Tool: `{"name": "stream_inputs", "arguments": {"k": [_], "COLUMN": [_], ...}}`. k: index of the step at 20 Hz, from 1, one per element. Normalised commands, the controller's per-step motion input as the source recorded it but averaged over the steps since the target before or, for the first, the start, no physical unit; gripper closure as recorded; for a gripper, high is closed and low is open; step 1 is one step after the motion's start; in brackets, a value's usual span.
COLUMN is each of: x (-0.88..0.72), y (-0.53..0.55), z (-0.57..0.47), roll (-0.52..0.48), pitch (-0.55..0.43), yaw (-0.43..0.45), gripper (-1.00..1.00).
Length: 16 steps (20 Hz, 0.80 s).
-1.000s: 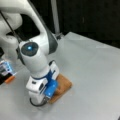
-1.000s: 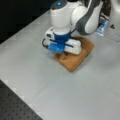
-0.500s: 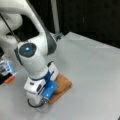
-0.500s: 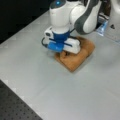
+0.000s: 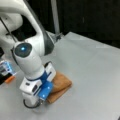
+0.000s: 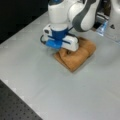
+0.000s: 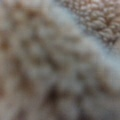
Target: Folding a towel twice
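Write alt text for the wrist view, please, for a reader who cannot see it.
Orange-tan terry cloth of the towel fills almost the whole wrist view from very close, its loops blurred. A pale band runs diagonally from the top middle to the right edge, with sharper loops beyond it in the top right corner. The hand does not show here.

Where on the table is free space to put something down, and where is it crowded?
The table is bare in a front view's bottom and left, below the towel. In a front view it is bare right of the towel. It is crowded where the arm covers the towel; the gripper is visible there. Clutter sits at a front view's left edge.
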Motion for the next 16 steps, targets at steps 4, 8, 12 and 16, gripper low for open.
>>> {"name": "stream_inputs", "arguments": {"k": [4,8,12,16], "x": [-0.18,-0.17,-0.14,-0.19], "y": [-0.07,0.04,0.09,0.22], "z": [0.34,0.32,0.19,0.21], "roll": [-0.145,-0.144,-0.109,-0.061], "pitch": [0.141,0.156,0.066,-0.135], "yaw": [0.043,0.028,0.001,-0.062], "gripper": [-1.00,-1.00,-1.00,-1.00]}}
